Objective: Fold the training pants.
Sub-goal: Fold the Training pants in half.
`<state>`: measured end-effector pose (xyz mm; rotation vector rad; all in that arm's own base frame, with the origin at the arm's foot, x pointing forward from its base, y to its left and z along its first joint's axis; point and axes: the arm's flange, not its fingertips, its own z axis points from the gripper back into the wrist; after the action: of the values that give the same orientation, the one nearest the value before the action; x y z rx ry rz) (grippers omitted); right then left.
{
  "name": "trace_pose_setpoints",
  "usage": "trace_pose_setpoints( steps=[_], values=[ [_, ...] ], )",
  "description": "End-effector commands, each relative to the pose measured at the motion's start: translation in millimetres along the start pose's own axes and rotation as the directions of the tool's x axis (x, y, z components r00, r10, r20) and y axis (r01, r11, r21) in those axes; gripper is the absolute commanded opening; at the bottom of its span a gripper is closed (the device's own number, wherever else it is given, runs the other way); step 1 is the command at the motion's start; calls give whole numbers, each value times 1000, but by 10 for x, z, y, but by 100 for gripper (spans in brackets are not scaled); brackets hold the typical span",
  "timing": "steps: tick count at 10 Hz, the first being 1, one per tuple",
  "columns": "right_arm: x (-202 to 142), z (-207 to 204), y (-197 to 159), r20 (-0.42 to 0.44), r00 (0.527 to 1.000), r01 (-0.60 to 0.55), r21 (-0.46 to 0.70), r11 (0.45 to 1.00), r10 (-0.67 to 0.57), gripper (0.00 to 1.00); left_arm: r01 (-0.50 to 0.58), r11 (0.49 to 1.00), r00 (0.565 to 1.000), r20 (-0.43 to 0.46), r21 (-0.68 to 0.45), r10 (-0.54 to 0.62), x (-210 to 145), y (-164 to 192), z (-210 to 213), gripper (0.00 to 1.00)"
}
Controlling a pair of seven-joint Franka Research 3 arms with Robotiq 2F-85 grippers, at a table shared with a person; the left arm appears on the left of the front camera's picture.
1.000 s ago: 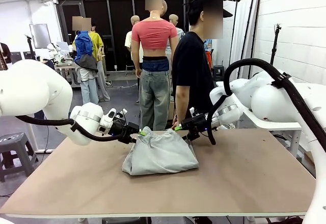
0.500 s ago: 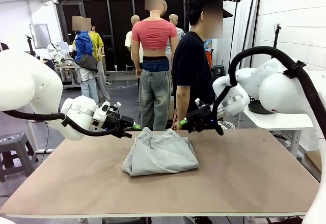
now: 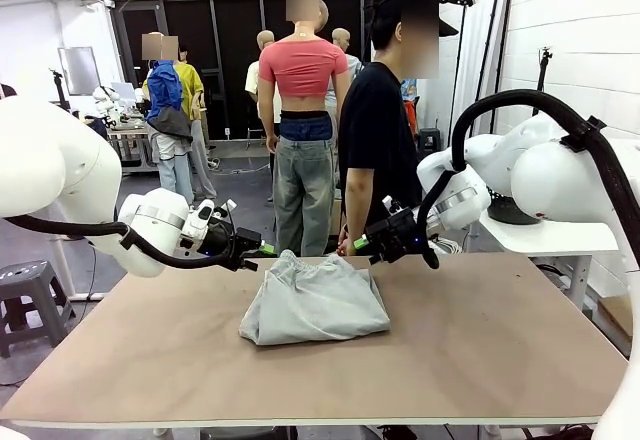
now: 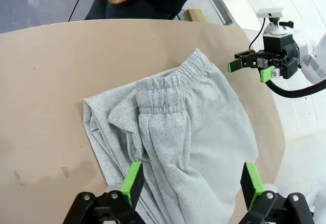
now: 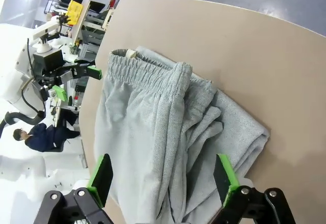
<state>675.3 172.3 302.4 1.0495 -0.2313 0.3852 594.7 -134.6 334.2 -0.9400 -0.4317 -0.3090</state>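
Grey training pants point(image 3: 314, 302) sit folded on desk point(image 3: 480, 350), both end effectors point(image 3: 262, 251) point(image 3: 356, 243) wide and empty; loose fold could spring open.

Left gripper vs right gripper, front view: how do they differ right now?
The left gripper sits beside the left end of the training pants' far edge; the right gripper sits beside the right end. Both grippers hang at about the same height over the table. Shared: both are open, hold nothing, are off the cloth, and point inward toward each other.
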Motion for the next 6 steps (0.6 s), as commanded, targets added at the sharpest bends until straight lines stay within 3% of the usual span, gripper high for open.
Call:
trace_pose_setpoints(
  steps=[1,6],
  values=[
    [68,6,10,3,1000,10,15,1000,-10,100,-10,1000,1000,-11,-1,10,28,-7,6,100],
    [68,6,10,3,1000,10,15,1000,-10,100,-10,1000,1000,-11,-1,10,28,-7,6,100]
  ],
)
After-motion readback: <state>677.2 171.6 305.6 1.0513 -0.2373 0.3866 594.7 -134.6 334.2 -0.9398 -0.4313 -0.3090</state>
